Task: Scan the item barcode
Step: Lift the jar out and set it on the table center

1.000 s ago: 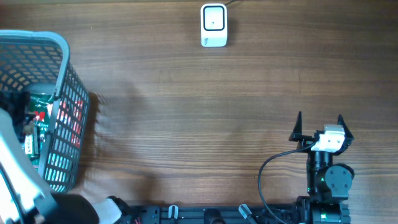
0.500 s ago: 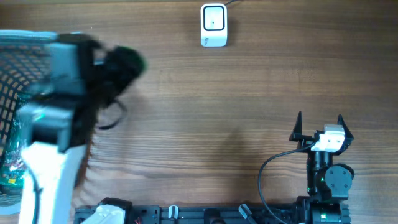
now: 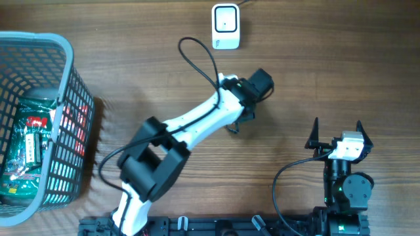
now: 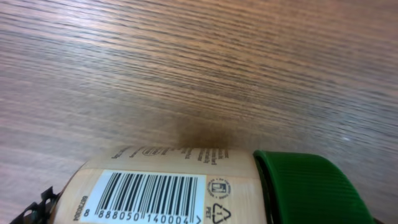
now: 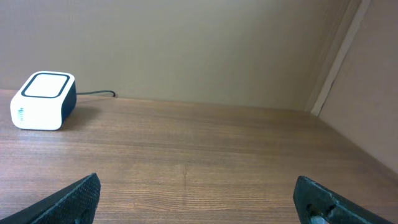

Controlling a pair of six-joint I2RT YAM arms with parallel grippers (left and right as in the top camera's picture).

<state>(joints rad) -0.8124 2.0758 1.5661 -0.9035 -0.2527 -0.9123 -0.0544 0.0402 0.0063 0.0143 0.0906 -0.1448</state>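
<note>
left fingers: clamped on the bottle — only a dark serrated tip shows, at the lower left of the wrist view, against the bottle's base end
bottle: on its side in that grip, tan label, green ribbed cap to the right in the wrist view; bench wood behind it, with a dark shadow patch just beside the label
barcode: white patch on the label, turned toward the left wrist camera, lowest digits cut by the frame edge
overhead: bottle hidden under the left arm, which reaches out over mid-bench
right fingers: spread wide, holding nothing — parked at the near right of the bench
scanner: white box at the far edge, well apart from the left arm's end
basket: grey mesh, far left, green packets inside
</note>
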